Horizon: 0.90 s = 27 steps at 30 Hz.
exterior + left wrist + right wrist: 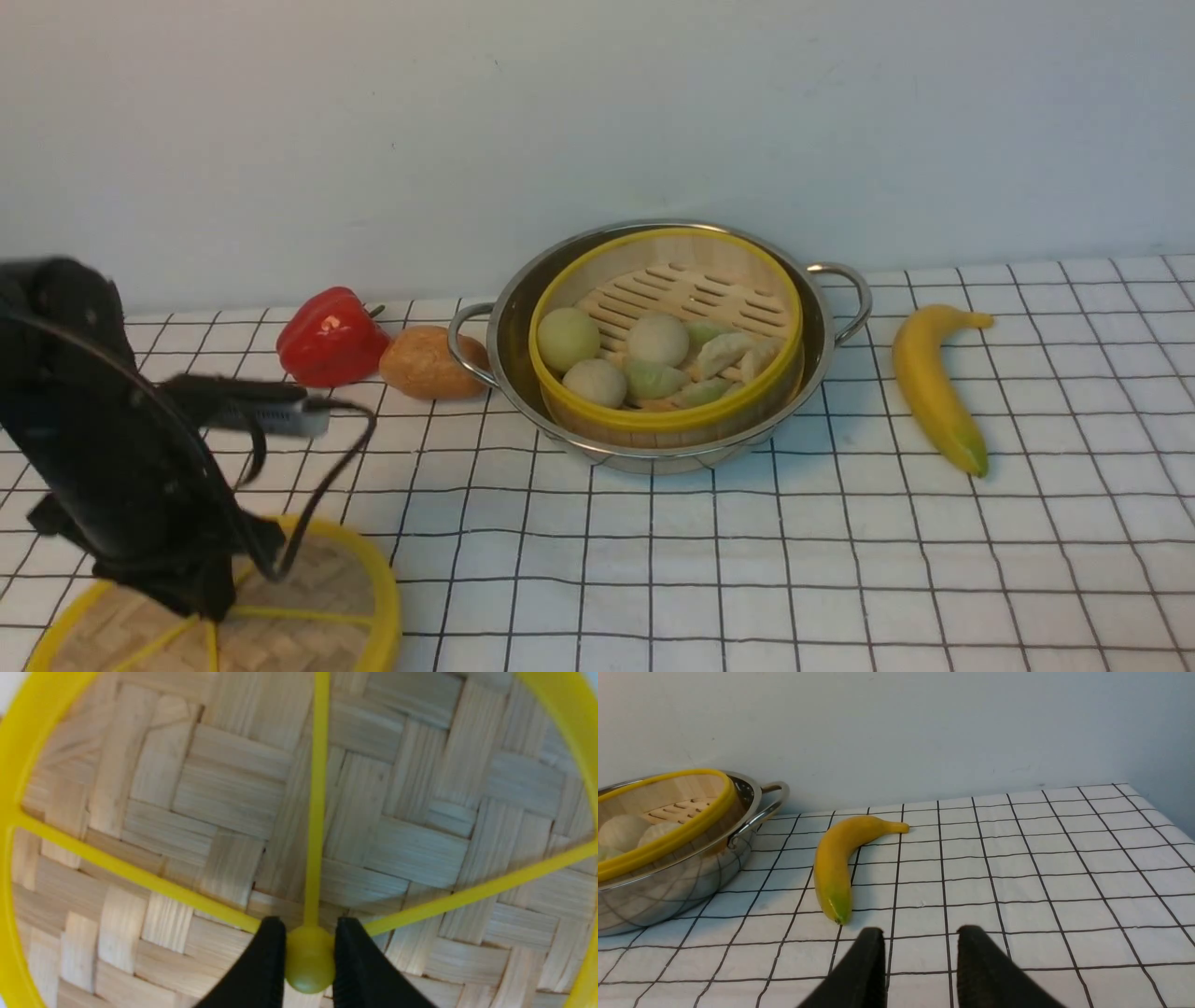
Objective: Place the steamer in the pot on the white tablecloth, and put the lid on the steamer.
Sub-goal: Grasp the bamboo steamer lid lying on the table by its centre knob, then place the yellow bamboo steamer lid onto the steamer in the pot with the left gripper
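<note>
Steamer (667, 425): sits down inside pot (653, 457), toward the back of white tablecloth (747, 560), so first half of job looks done; lid (327, 597): lies flat on cloth at near left corner, well apart from pot, not yet on top of steamer; left claw (310, 924): squeezes tight on small yellow knob (309, 963) in middle of lid, most likely because no other bump sticks up to grab for lifting; right claw (922, 931): hangs low over bare cloth near banana (929, 387), jaws partly apart, holds nothing, seems to wait out of the way. Counting now: one steamer; one pot with two loop handles (453, 345); one lid with yellow spokes (320, 788); three pale round buns (658, 338); small bunch of green dumplings (653, 378), too squashed together to count; one banana right of pot; one red pepper (329, 338) and one brown roll (425, 362) left of pot, roll just beside a handle.
</note>
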Motion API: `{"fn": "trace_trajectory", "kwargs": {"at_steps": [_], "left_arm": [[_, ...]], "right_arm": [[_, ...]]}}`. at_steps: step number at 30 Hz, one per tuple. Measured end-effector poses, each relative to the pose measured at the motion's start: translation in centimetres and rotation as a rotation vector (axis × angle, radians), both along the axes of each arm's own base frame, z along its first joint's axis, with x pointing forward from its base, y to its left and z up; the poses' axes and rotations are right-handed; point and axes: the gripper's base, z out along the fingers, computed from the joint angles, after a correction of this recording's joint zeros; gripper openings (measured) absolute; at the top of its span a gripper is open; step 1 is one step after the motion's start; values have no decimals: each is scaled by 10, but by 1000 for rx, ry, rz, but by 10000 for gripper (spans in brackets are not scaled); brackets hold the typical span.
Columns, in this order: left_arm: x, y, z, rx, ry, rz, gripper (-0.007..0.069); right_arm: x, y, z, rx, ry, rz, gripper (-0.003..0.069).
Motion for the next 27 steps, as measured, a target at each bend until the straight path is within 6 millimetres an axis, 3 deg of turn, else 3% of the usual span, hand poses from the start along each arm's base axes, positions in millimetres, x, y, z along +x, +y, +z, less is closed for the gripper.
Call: {"fn": "trace_trajectory", "kwargs": {"at_steps": [2, 3, 6, 10, 13, 22, 27], "left_arm": [[14, -4, 34, -36, -85, 10, 117], [15, -4, 37, -38, -96, 10, 117], [41, -14, 90, -55, -293, -16, 117], [61, -40, 121, -93, -408, -75, 117], [79, -65, 121, -124, -417, -123, 117], [147, -123, 74, -175, -375, -204, 117], [165, -158, 81, -213, -461, -278, 117]], "right_arm": [[0, 0, 0, 0, 0, 0, 240], [0, 0, 0, 0, 0, 0, 240], [0, 0, 0, 0, 0, 0, 240], [0, 0, 0, 1, 0, 0, 240], [0, 0, 0, 1, 0, 0, 240], [0, 0, 0, 1, 0, 0, 240], [0, 0, 0, 1, 0, 0, 240]]}}
